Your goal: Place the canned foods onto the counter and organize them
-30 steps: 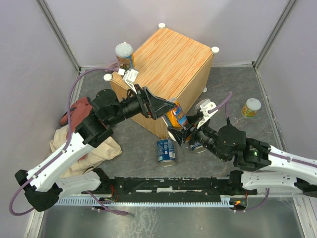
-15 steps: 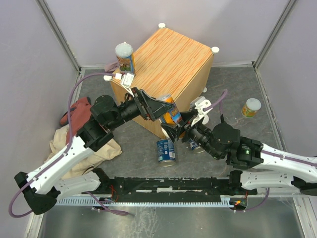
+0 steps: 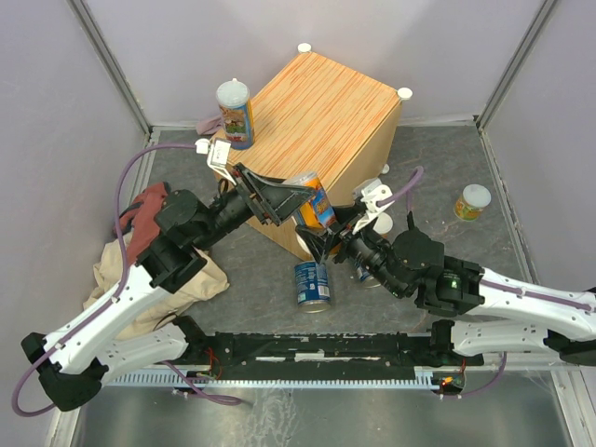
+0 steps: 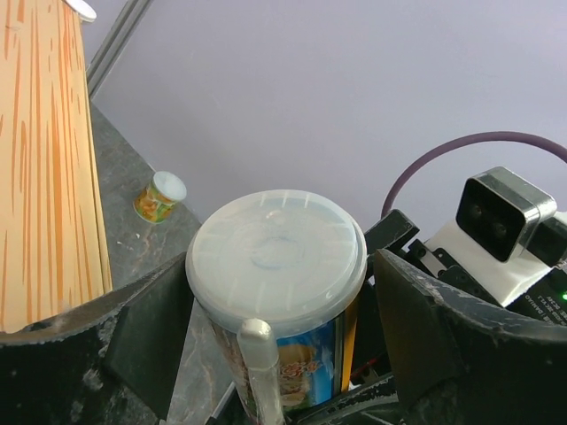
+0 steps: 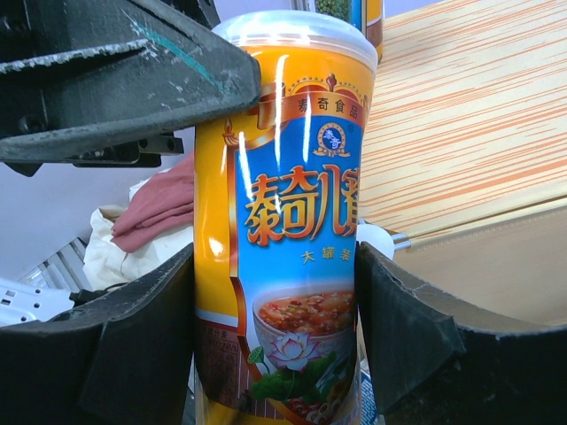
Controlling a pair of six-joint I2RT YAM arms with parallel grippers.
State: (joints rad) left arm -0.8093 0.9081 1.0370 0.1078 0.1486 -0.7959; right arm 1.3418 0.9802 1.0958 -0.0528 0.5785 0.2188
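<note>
The right fingers (image 5: 133, 354) are closed on the lower half of a tall orange and blue can (image 5: 292, 221), with one dark pad pressed against each side of its label. The can is held upright and clear of the grey surface (image 3: 251, 270), just in front of the near corner of the wood-grain box (image 3: 317, 112), with its pale plastic lid uppermost.

The left fingers (image 4: 425, 336) are set on either side of the can's top, from the left. In the right wrist view one of them is seen against the rim of the lid. Whether they actually pinch the can cannot be told.

Just in front of the held can, a blue-labelled ring-pull can (image 3: 312, 282) lies on its side on the grey surface, apart from the box. A second tall can (image 3: 235, 112) with a pale lid is seen upright on top of the box, at its left corner. A short pale-lidded can (image 3: 473, 201) is stood near the right wall, well apart from the box. Another pale lid (image 3: 380, 223) is partly hidden behind the right arm (image 3: 484, 289).

A red cloth (image 3: 140, 219) and a beige cloth (image 3: 207, 277) are seen crumpled at the left, partly covered by the left arm (image 3: 130, 289).
</note>
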